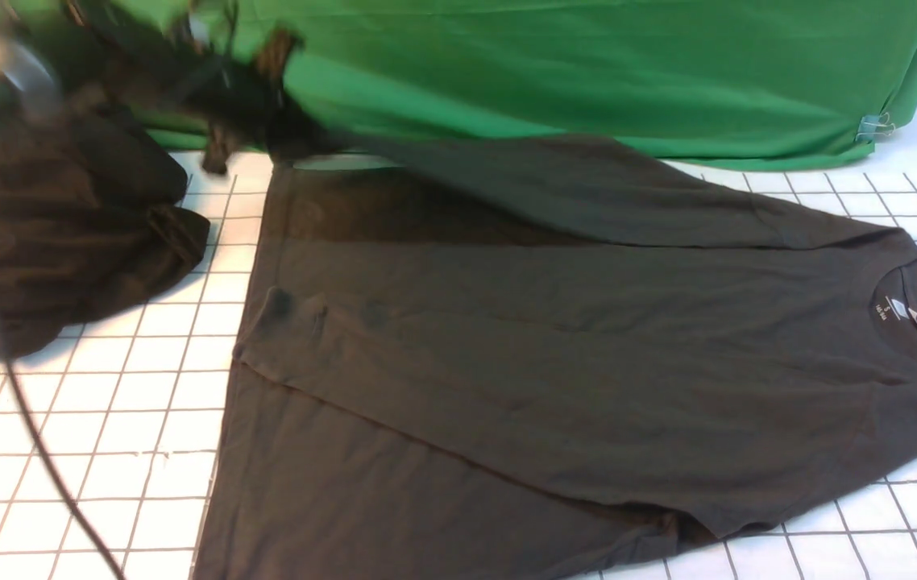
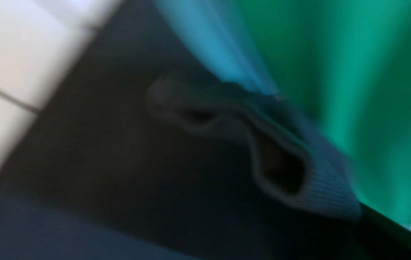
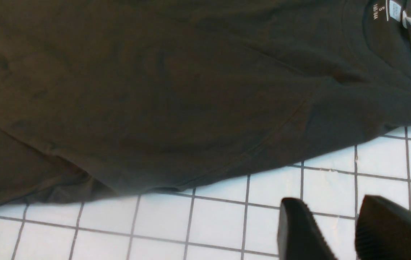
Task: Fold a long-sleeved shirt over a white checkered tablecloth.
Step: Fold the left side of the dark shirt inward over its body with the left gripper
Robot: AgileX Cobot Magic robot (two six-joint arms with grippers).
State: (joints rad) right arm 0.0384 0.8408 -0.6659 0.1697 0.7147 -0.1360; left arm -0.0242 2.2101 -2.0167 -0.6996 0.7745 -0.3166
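Front view: long-sleeved shirt (image 1: 587,354) spread on white checkered tablecloth (image 1: 104,419), blurred left fingers (image 1: 217,157) closed on its sleeve cuff (image 2: 299,180); only the right wrist view shows right fingers (image 3: 299,231), parted and empty.

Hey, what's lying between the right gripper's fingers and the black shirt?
Only bare white checkered tablecloth, seen in the right wrist view: the right gripper hangs over it, apart from the long-sleeved shirt.
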